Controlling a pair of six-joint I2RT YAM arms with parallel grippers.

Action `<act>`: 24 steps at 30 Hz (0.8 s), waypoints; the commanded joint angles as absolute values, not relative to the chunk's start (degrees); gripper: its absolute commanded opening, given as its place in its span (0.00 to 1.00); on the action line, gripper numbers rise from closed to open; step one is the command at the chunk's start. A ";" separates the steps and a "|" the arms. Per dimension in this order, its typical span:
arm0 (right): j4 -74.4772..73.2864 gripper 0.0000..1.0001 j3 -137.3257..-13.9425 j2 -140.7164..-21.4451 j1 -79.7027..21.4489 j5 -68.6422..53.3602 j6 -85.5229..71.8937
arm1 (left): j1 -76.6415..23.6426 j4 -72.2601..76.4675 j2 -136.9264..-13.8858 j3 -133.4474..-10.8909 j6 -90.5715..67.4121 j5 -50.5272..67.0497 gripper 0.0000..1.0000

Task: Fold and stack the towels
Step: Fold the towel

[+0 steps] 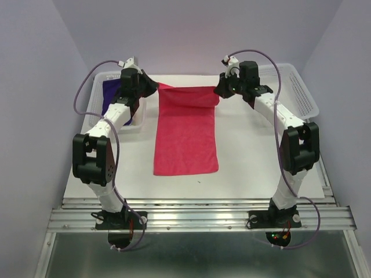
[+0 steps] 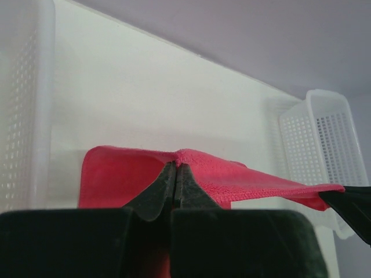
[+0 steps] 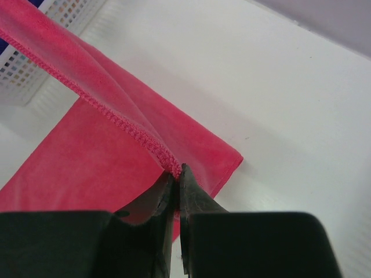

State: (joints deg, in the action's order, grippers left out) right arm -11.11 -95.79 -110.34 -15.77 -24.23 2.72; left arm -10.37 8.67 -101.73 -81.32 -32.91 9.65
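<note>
A hot pink towel (image 1: 185, 136) lies lengthwise in the middle of the white table, its far edge lifted off the surface. My left gripper (image 1: 152, 88) is shut on the towel's far left corner (image 2: 181, 155). My right gripper (image 1: 221, 90) is shut on the far right corner (image 3: 172, 166). The raised hem stretches taut between them, and the rest of the cloth hangs down onto the table. A deep purple towel (image 1: 111, 95) sits in the left basket, partly hidden behind my left arm.
A white perforated basket (image 1: 102, 81) stands at the far left and another (image 1: 301, 87) at the far right. The white table (image 1: 243, 162) ends at a metal rail near my bases.
</note>
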 commanded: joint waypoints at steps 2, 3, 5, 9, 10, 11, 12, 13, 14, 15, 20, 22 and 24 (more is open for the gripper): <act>-10.55 0.01 -88.52 -103.37 -17.39 -26.11 3.95 | -10.28 13.88 -94.14 -72.79 -34.63 11.78 0.00; -10.46 0.01 -87.29 -102.66 -17.66 -25.76 4.13 | -10.46 14.32 -92.22 -69.73 -34.80 11.95 0.00; -9.94 0.01 -83.86 -100.47 -18.28 -25.66 4.13 | -10.90 15.47 -90.10 -66.37 -35.68 12.04 0.00; -9.67 0.01 -79.72 -97.74 -18.63 -27.24 3.43 | -11.16 17.31 -82.73 -56.46 -37.09 10.55 0.00; -9.84 0.01 -78.93 -97.13 -18.72 -27.59 3.51 | -11.25 17.58 -81.57 -54.86 -37.35 10.37 0.00; -9.93 0.01 -77.36 -96.16 -18.98 -27.95 3.52 | -11.42 17.84 -79.39 -53.36 -37.79 10.28 0.00; -10.02 0.01 -76.39 -95.46 -19.16 -28.04 3.60 | -11.60 18.10 -78.41 -50.74 -38.05 10.37 0.00; -10.02 0.01 -75.51 -94.93 -19.42 -28.12 3.52 | -11.69 18.37 -77.44 -49.15 -38.49 10.28 0.00; -9.93 0.01 -73.84 -94.49 -19.77 -28.21 3.25 | -12.21 18.80 -76.47 -47.74 -38.84 10.28 0.00; -10.19 0.01 -72.96 -93.44 -19.86 -28.47 2.99 | -12.39 19.42 -74.72 -45.11 -39.80 10.28 0.00; -9.49 0.01 -66.72 -89.74 -21.62 -28.13 1.15 | -13.62 20.04 -69.88 -40.08 -40.52 10.02 0.00; -9.23 0.01 -64.17 -88.25 -22.41 -27.69 1.05 | -13.97 19.86 -68.38 -38.24 -40.69 9.93 0.00; -9.23 0.01 -62.24 -86.23 -23.46 -26.81 0.18 | -14.41 19.60 -67.07 -36.57 -41.13 10.02 0.00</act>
State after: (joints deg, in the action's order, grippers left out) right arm -11.55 -64.90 -90.28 -21.61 -27.35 1.65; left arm -13.76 16.49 -70.50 -38.72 -40.21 10.44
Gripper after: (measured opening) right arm 0.093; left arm 0.033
